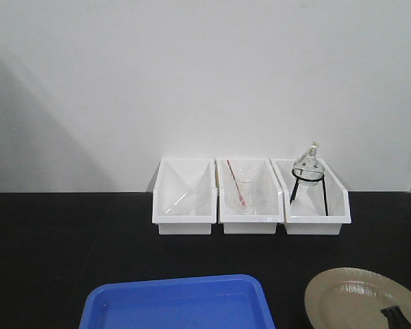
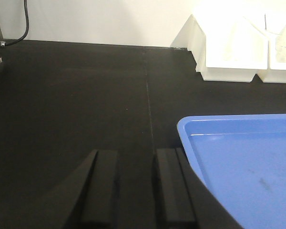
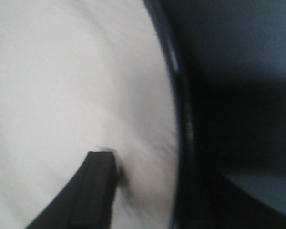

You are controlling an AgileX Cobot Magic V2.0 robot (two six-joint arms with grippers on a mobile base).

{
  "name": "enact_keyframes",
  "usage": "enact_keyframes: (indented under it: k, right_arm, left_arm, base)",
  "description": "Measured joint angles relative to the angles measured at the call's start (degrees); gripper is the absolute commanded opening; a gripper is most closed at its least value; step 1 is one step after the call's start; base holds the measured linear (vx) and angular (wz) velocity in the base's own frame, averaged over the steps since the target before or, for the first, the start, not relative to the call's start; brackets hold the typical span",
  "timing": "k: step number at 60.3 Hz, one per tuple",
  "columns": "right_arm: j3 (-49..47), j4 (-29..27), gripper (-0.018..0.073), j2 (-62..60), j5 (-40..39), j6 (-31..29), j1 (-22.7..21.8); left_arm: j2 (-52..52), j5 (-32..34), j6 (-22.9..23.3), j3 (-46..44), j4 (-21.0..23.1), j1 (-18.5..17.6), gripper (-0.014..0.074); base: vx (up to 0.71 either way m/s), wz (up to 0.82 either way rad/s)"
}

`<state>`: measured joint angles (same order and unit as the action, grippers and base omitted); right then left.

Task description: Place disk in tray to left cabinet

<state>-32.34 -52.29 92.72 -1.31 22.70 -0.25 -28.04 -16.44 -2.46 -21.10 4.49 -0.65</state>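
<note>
Beside the tray (image 2: 238, 157), left gripper (image 2: 136, 160) gapes empty; at disk (image 1: 349, 298), right gripper (image 1: 395, 314) state unclear.

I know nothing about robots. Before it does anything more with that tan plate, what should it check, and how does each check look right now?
1. Tray bare inside: ok, as far as it shows.
2. Right end effector at the disk: ok, over its near rim.
3. Grip on the disk closed: cannot tell; blurred wrist view, one finger shows.
4. Left end effector clear: ok, open, empty, beside the tray's left edge.
5. Left cabinet in sight: ok, the leftmost white bin behind the tray.
</note>
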Motion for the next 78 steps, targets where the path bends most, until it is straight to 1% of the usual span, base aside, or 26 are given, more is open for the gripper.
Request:
enact_keyframes:
  k: [4, 10, 27, 33, 47, 57, 62, 64, 70, 78]
  right_arm:
    - [-0.3, 0.0, 0.0085, -1.0, -0.4, 0.0, 0.0]
    - [-0.4, 0.9, -0.0016, -2.9, -0.6, -1.2, -0.2]
    - [0.2, 2.8, -0.0008, -11.1, 1.3, -6.1, -0.2]
    - [0.6, 3.0, -0.0008, -14.2, 2.9, -6.3, -0.2]
    - [0.5, 3.8, -0.0008, -21.2, 2.7, -6.4, -0.2]
    - [-3.1, 3.6, -0.0008, -21.5, 7.7, -6.4, 0.1]
    - [-5.7, 3.4, -0.0008, -20.4, 9.0, -6.4, 2.2]
    - [-6.7, 3.4, -0.0008, -19.6, 8.9, -6.4, 3.8]
    - [-9.6, 3.2, -0.0008, -16.6, 6.9, -6.4, 9.5]
    - [-13.2, 2.9, -0.0008, -10.6, 3.5, -6.4, 18.7]
  left_arm:
    - [0.0, 0.0, 0.0, 0.0, 0.0, 0.0, 0.0335]
    - [0.0, 0.0, 0.0, 0.0, 0.0, 0.0, 0.0335]
    - [0.0, 0.0, 0.0, 0.0, 0.0, 0.0, 0.0335]
    - [0.0, 0.0, 0.0, 0.0, 0.0, 0.0, 0.0335]
    - [0.0, 0.0, 0.0, 0.0, 0.0, 0.0, 0.0335]
    - [0.0, 0.0, 0.0, 0.0, 0.0, 0.0, 0.0335]
    - [0.0, 0.0, 0.0, 0.0, 0.0, 0.0, 0.0335]
    - [0.0, 0.0, 0.0, 0.0, 0.0, 0.0, 0.0335]
    - [0.0, 0.0, 0.0, 0.0, 0.0, 0.0, 0.0335]
    - [0.0, 0.0, 0.0, 0.0, 0.0, 0.0, 0.0335]
  base:
    - [0.0, 0.0]
    - [0.0, 0.0]
    - [0.0, 0.0]
    - [0.0, 0.0]
    - [0.0, 0.0]
    - [0.0, 0.0]
    - [0.0, 0.0]
    - [0.0, 0.0]
    - [0.0, 0.0]
    - [0.0, 0.0]
